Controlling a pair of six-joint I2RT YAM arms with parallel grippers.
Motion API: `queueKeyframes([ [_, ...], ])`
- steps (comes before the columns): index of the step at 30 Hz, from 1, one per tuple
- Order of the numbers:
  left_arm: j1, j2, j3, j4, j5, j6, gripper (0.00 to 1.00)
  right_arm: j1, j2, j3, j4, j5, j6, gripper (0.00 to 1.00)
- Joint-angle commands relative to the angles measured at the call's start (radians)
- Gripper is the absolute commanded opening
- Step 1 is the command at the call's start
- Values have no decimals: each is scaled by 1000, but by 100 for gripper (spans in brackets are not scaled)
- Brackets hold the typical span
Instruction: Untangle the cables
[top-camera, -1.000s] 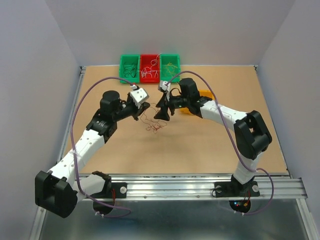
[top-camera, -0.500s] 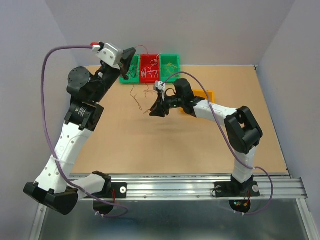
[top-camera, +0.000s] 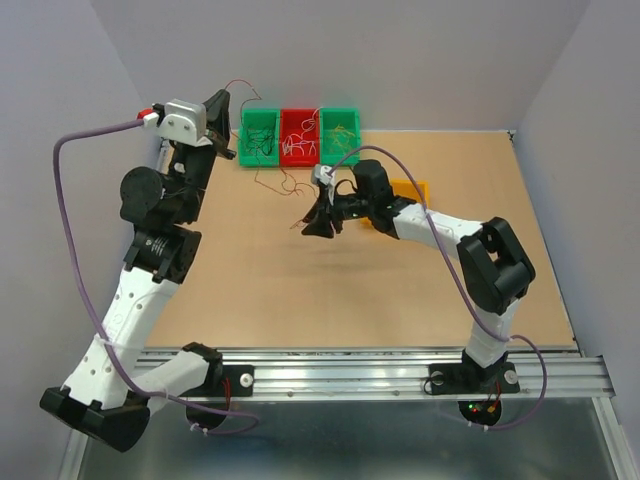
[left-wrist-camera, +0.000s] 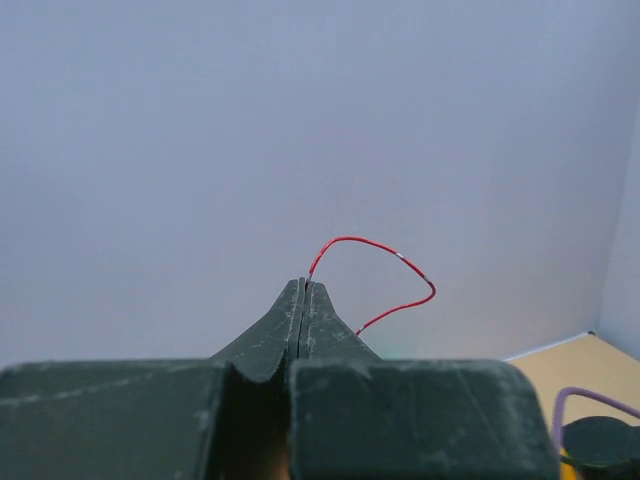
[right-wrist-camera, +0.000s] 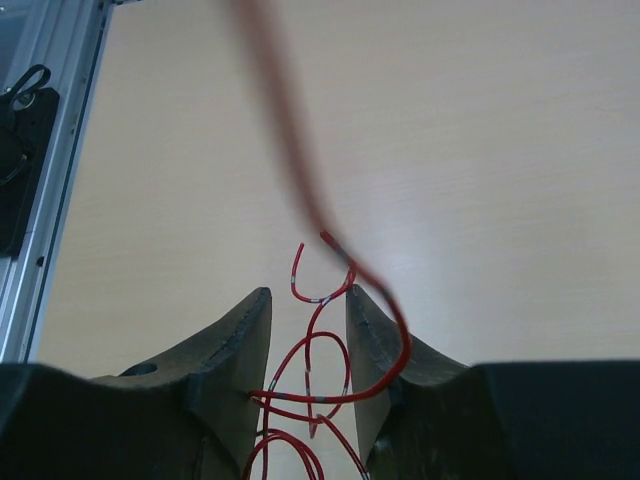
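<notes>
Left pincer (left-wrist-camera: 303, 292) is clamped tight on one red wire (left-wrist-camera: 372, 248), whose free end curls out past the tips. We see that arm lifted high at the far left. Our right pincer (right-wrist-camera: 308, 305) sits low over the middle of the tabletop (top-camera: 400, 300), jaws partly apart, with the rest of the cables (right-wrist-camera: 305, 395) looped in the gap. No strand is truly pinched there. Seen from overhead, the red wire slants down and rightward from the raised pincer to the cables, so its long axis lies along the line between the two pincers. We judge the next pull should follow that line, up and away to the left, with the right side anchoring.
</notes>
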Motion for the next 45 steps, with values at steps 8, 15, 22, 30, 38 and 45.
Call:
queueKeyframes([
  [8,5,38,-180,72,-32,19,0,8,-133,-67,77,54,-8,88],
  [15,5,30,-307,95,101,-36,0,6,-169,-129,208,140,44,88],
  [22,5,50,-338,87,209,-62,0,8,-162,-177,372,275,103,88],
  [30,5,90,-349,80,175,-41,0,6,-78,-107,377,285,136,89],
  [38,5,81,-357,70,146,-39,0,6,-47,-82,383,409,161,87],
  [45,5,113,-366,72,120,-24,0,5,-86,-125,377,387,127,90],
])
